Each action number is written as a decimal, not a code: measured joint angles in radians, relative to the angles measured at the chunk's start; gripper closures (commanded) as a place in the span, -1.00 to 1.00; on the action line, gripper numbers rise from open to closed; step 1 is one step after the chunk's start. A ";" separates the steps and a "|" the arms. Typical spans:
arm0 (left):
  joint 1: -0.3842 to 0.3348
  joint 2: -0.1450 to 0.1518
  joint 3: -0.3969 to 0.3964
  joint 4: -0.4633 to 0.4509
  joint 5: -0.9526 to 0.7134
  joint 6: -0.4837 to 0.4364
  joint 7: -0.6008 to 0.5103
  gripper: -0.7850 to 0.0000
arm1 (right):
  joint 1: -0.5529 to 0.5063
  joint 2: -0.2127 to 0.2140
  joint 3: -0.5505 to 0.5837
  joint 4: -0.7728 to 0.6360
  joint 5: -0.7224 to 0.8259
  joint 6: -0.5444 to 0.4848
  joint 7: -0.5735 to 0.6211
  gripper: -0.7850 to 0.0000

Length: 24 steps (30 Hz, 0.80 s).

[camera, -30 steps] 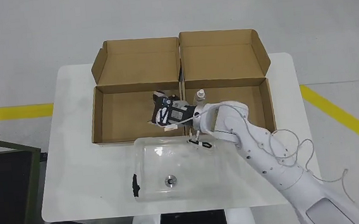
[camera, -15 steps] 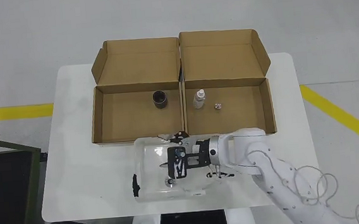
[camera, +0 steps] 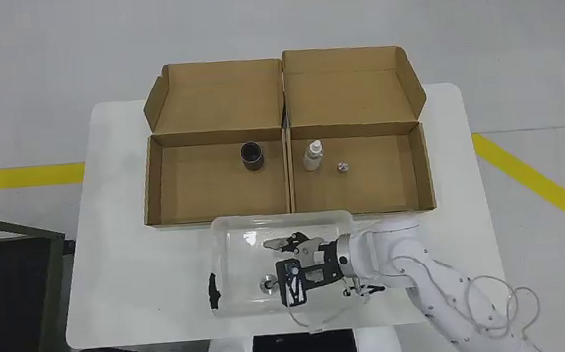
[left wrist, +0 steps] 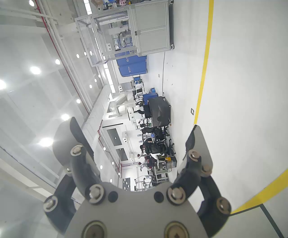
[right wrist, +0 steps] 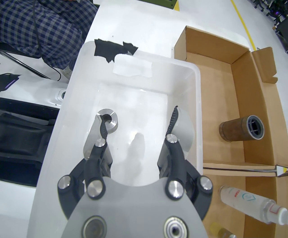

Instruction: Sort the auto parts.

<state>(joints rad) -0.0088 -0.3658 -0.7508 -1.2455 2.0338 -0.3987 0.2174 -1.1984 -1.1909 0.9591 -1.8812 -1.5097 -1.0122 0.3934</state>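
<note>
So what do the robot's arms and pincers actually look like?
The right arm is glossy white, built of rounded segments, with a thin white cable looping alongside. The right pincer and left pincer match: a grey metal base, black links with silver bolts, and two slim fingers with ribbed black pads.

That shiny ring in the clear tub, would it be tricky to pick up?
Probably stiff and heavy for its size: the ring looks solid metal. Its polished face may slip. Lying flat in the tub, it shouldn't roll.
</note>
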 measured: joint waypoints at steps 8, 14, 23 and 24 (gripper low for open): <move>0.000 0.000 0.000 0.000 0.000 0.000 0.000 -1.00 | 0.032 0.005 -0.047 0.051 0.023 0.000 0.053 -0.25; 0.000 0.000 0.000 0.000 0.000 0.000 0.000 -1.00 | 0.063 0.010 -0.090 0.089 0.058 0.000 0.095 -0.33; 0.000 0.000 0.000 0.000 0.000 0.000 0.000 -1.00 | 0.123 -0.002 -0.174 0.150 0.106 0.000 0.114 -0.26; 0.000 0.000 0.000 0.000 0.000 0.000 0.000 -1.00 | 0.129 -0.004 -0.182 0.156 0.109 0.002 0.114 -0.25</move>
<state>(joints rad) -0.0088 -0.3658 -0.7508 -1.2455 2.0338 -0.3987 0.2174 -1.0698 -1.1953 0.7773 -1.7250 -1.4007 -1.0100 0.5075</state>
